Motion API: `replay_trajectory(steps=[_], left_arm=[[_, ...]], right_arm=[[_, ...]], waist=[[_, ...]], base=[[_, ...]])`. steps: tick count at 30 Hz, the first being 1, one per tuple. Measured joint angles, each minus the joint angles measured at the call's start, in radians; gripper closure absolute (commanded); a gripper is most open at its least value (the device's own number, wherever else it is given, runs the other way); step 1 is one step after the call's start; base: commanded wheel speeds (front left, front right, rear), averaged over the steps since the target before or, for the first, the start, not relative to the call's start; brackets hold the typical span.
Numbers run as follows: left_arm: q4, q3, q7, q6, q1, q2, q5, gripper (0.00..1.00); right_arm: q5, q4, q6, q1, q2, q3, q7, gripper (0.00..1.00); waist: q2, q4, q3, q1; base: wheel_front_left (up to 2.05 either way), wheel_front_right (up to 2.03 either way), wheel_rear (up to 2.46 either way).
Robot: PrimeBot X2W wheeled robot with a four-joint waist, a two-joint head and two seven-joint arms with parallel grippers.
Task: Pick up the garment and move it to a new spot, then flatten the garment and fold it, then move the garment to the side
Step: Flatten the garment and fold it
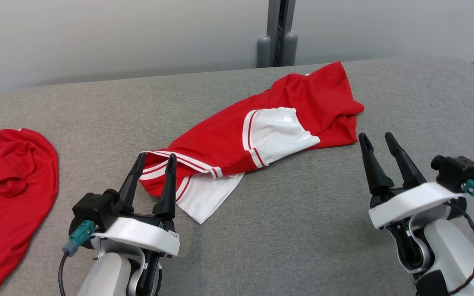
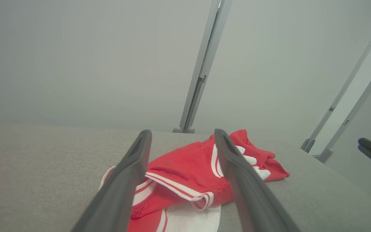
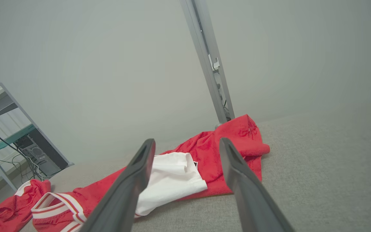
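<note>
Grey woven cloth covers the table [image 1: 303, 230]. The red garment [image 1: 257, 135], with white panels and striped trim, lies crumpled across the middle of it. It runs from near left to far right, where one corner almost reaches the far edge.

The left gripper [image 1: 157, 156] is at the garment's near-left end, fingers spread wide with nothing between them. Its tips are over the striped hem; they do not touch the fabric. The right gripper [image 1: 376, 135] stands just right of the garment's bunched far-right end, also spread wide and empty.

A second red-and-white garment [image 1: 10, 197] lies heaped at the table's left edge, well apart from the first. Behind the table a grey post [image 1: 277, 37] rises against a pale wall. The right wrist view shows metal shelving [image 3: 11, 137] with cables and a computer case beyond the table's left end.
</note>
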Motion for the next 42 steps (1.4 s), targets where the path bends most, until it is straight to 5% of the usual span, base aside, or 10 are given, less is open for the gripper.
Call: replay_trajectory(steps=[9,20,36,37,38,42], left_arm=[[-0.001,0.0,0.0,-0.007,-0.019,0.001,0.003,0.0],[0.197,-0.158,0.012,-0.057,-0.162,0.03,0.178,0.0],[0.443,-0.231,0.033,-0.044,-0.34,0.068,0.268,0.0],[0.455,-0.235,0.036,-0.047,-0.348,0.068,0.269,0.11],[0.461,-0.239,0.038,-0.055,-0.354,0.067,0.263,1.0],[0.446,-0.211,0.023,-0.066,-0.416,0.083,0.222,1.0]], right_arm=[[-0.127,-0.169,0.0,0.146,0.091,-0.19,0.0,0.0],[-0.166,-0.221,0.0,0.182,0.135,-0.22,0.0,0.0],[-0.158,-0.225,0.0,0.179,0.147,-0.221,0.0,0.0],[-0.153,-0.225,0.0,0.179,0.147,-0.219,0.0,0.0],[-0.151,-0.226,0.0,0.179,0.147,-0.218,0.0,0.0],[-0.145,-0.229,0.0,0.178,0.147,-0.218,0.0,0.0]], waist=[[0.0,-0.069,0.034,-0.0001],[0.0,-0.164,0.094,-0.0001],[0.0,-0.257,0.171,0.0],[0.0,-0.26,0.174,0.0],[0.0,-0.263,0.177,-0.0001],[0.0,-0.265,0.19,0.0]], base=[[0.0,0.0,0.0],[0.0,0.0,0.0],[0.0,0.0,0.0],[0.0,0.0,0.0],[0.0,0.0,0.0],[0.0,0.0,0.0]])
